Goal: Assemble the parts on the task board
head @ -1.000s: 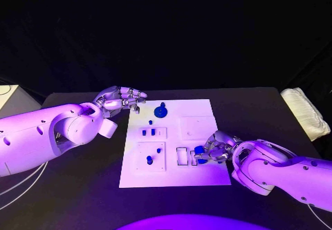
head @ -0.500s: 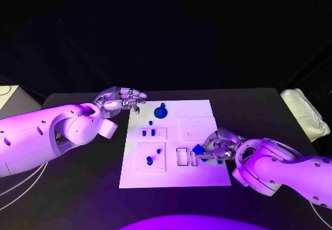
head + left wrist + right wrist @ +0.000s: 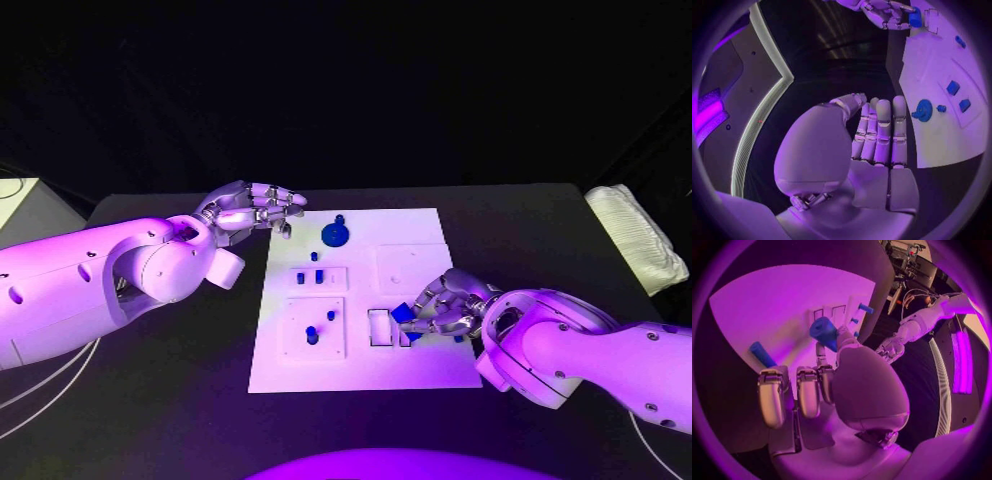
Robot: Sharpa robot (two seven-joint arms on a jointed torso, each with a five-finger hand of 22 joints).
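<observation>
Holding a small blue part (image 3: 404,313) pinched at its fingertips, the right hand (image 3: 447,308) hangs low over the task board (image 3: 418,375), toward the board's right edge and nearer its front than its back. The part sits just above the pair of narrow upright slots (image 3: 389,327) in the front half of the board; in the right wrist view the same blue part (image 3: 824,333) shows as a short stub gripped between thumb and a finger, with another blue peg (image 3: 761,354) lying on the white plate beyond.

The step in hand looks like seating this part in one of those slots. To do it well, the hand should bring the piece square to the opening before pressing, since a tilted entry would likely jam on the slot's rim. Whether it is yet aligned cannot be told.

The left hand (image 3: 248,210) hovers at the board's back left corner, fingers partly curled and close together, holding nothing. A round blue part (image 3: 335,234) stands near the back edge, well apart from the right hand.
</observation>
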